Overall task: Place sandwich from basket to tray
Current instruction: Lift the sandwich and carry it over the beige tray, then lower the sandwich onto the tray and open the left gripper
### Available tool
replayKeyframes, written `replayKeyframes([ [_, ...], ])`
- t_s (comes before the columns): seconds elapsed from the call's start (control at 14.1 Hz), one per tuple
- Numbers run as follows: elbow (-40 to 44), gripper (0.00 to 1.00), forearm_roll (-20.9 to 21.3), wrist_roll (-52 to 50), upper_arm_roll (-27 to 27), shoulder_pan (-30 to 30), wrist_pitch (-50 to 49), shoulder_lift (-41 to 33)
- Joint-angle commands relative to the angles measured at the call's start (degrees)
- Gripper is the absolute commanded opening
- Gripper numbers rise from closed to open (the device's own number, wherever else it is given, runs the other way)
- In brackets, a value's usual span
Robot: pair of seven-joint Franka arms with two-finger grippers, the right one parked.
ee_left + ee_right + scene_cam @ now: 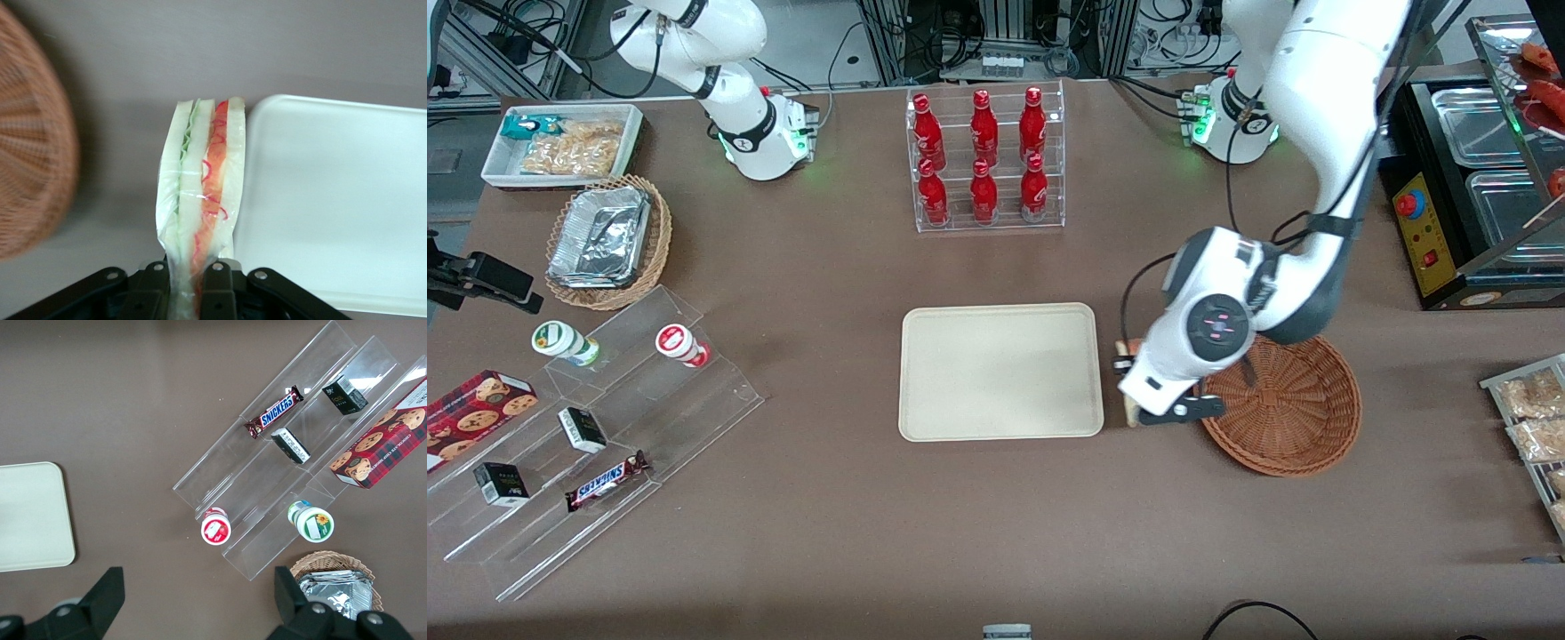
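Note:
My left gripper (1129,384) hangs above the table between the reddish-brown wicker basket (1294,409) and the cream tray (1000,371). It is shut on the wrapped sandwich (203,193), a wedge of white bread with green and red-orange filling, held by one end between the fingers (219,287). In the front view only a sliver of the sandwich (1128,347) shows beside the wrist. In the wrist view the sandwich hangs over bare table at the tray's edge (267,167), with the basket (30,167) beside it. The basket holds nothing that I can see.
A clear rack of red bottles (985,160) stands farther from the front camera than the tray. Toward the parked arm's end lie a tan basket of foil trays (605,240), a white snack bin (560,142) and clear display steps (596,427). Bagged snacks (1534,418) lie at the working arm's end.

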Motion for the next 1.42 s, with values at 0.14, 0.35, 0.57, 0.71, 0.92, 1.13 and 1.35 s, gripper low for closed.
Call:
replayKeyframes([
  [0.14, 12.18, 0.0, -0.42, -10.06, 0.77, -8.6, -0.27, 9.47],
  [0.35, 12.63, 0.0, -0.07, -13.84, 0.86, -13.17, 6.23, 12.02],
  [0.57, 15.88, 0.0, -0.07, -15.96, 0.86, -15.64, 7.56, 15.54],
  [0.71, 16.41, 0.0, -0.07, -16.66, 0.86, -16.69, 7.56, 16.42],
  [0.92, 16.41, 0.08, 0.19, -16.49, 0.95, -17.58, 8.34, 17.39],
  [1.13, 16.33, 1.0, 0.37, -16.05, 1.03, -17.49, 8.17, 17.04],
  [1.35, 16.33, 1.0, 0.37, -16.49, 1.12, -17.4, 7.65, 15.29],
])
